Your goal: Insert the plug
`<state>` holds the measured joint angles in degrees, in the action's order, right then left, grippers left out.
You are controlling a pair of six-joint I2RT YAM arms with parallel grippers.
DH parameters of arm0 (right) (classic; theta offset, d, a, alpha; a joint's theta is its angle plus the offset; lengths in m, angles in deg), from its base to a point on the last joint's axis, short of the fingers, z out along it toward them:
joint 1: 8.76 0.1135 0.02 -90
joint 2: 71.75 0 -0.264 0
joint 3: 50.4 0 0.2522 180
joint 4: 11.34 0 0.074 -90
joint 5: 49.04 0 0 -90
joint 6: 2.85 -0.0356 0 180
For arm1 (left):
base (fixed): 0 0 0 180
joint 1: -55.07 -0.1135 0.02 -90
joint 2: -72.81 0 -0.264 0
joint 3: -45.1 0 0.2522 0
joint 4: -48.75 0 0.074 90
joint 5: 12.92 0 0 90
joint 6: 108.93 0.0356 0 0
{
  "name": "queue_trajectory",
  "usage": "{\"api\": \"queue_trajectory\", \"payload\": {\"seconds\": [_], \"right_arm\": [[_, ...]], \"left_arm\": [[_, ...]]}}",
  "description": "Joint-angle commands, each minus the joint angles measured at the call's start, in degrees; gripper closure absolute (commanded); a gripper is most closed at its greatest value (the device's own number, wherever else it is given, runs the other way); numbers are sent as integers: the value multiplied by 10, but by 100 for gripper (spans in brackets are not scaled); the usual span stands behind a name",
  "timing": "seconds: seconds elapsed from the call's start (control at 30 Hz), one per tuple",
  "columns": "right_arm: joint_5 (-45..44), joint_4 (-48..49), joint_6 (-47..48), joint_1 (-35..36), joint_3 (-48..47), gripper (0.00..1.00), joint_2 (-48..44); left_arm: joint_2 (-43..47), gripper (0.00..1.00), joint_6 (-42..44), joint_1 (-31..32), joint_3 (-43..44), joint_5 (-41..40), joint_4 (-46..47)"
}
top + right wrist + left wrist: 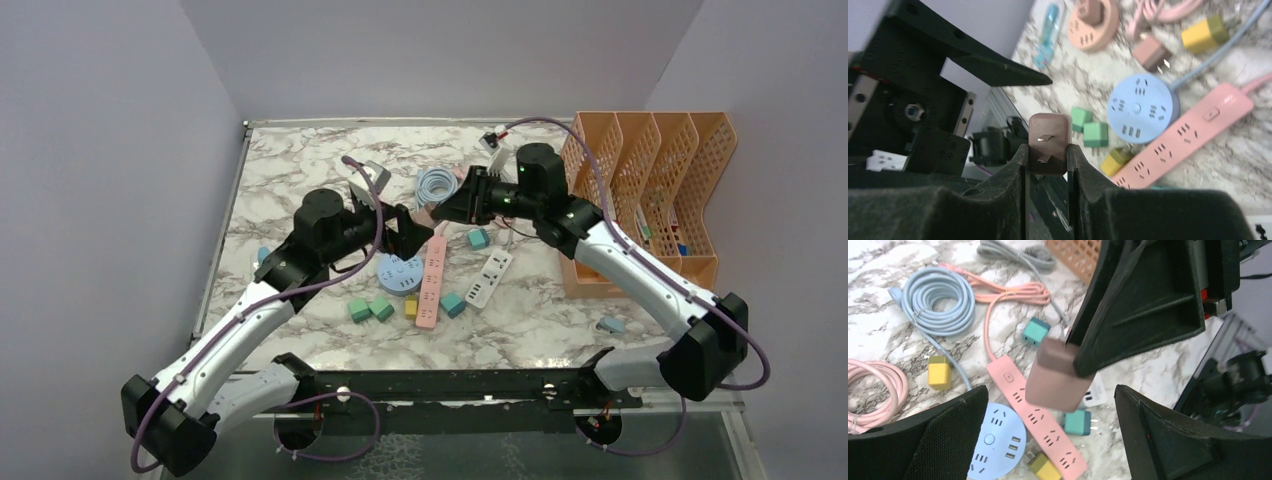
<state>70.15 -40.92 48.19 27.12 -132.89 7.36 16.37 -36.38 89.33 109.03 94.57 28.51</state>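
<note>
right wrist view: the right gripper [1048, 148] pinches the brown plug [1049, 131] up in the air, its pins seemingly facing back at the camera, not down. the pink power strip [1188, 136] lies below, long axis running toward the arm bases. the left gripper [408, 236] gapes wide just beside the plug, empty.

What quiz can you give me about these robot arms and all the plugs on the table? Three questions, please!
1. True or false: the left gripper is shut on a plug.
2. What shape is the light blue plastic socket hub? A) round B) long bar C) triangle
3. Fill in: the brown square plug in the right gripper shows ___ metal prongs.
Key: 1 false, it is open; 2 A; 3 two.
</note>
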Motion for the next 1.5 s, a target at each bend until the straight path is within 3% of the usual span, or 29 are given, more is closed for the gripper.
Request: {"api": "queue_trajectory", "payload": {"seconds": [0.0,0.27,0.5,0.6,0.7,0.8,1.17,1.27,1.37,1.47], "right_arm": [[-21,120,-52,-6,30,93,-53],[-4,205,-125,-7,32,91,-88],[46,278,-196,-7,23,90,-86],[71,306,-228,-7,24,89,-80],[83,326,-250,-7,29,89,-77],[87,347,-271,-7,36,89,-76],[89,408,-318,-7,60,89,-68],[94,419,-325,-7,66,89,-62],[96,424,-322,-7,73,86,-58],[86,407,-299,-7,79,72,-61]], "left_arm": [[43,1,-140,3,38,-49,30],[79,10,-434,3,-14,-82,160],[56,17,-517,3,-15,-59,238],[34,24,-549,3,-6,-35,261],[24,39,-564,3,-9,-26,295],[34,46,-565,3,-15,-36,307],[65,57,-572,3,-51,-52,357],[65,68,-570,3,-50,-47,361],[61,85,-564,3,-49,-45,362],[62,100,-554,3,-56,-52,361]]}}
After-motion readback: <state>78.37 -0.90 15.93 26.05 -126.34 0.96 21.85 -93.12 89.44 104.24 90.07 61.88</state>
